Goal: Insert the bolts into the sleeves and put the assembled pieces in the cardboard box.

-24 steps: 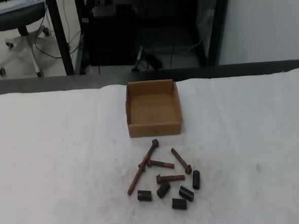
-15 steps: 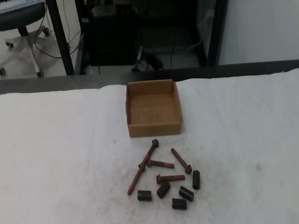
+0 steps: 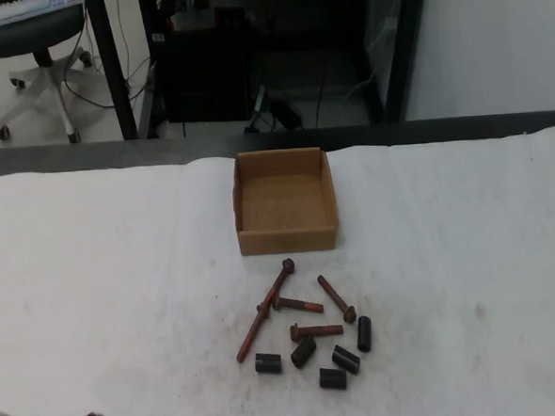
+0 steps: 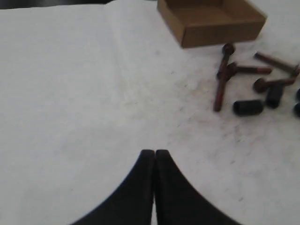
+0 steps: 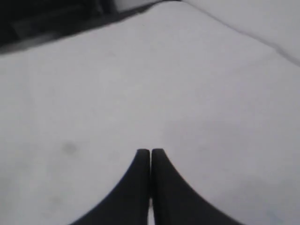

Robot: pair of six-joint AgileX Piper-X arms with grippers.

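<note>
The cloth-covered tabletop [image 3: 93, 276] carries an open cardboard box [image 3: 285, 200] at its far middle, with nothing visible inside. Just in front of the box the rusty bolts [image 3: 262, 313] lie in a loose cluster, two of them crossing. Nearer still are the short black sleeves [image 3: 332, 378], each lying apart. The left jaws and right jaws are both pressed together and hold nothing, over bare cloth well apart from the parts. It seems best to open wide and take an outlying bolt by its shank. The crossed bolts make counting uncertain.
</note>
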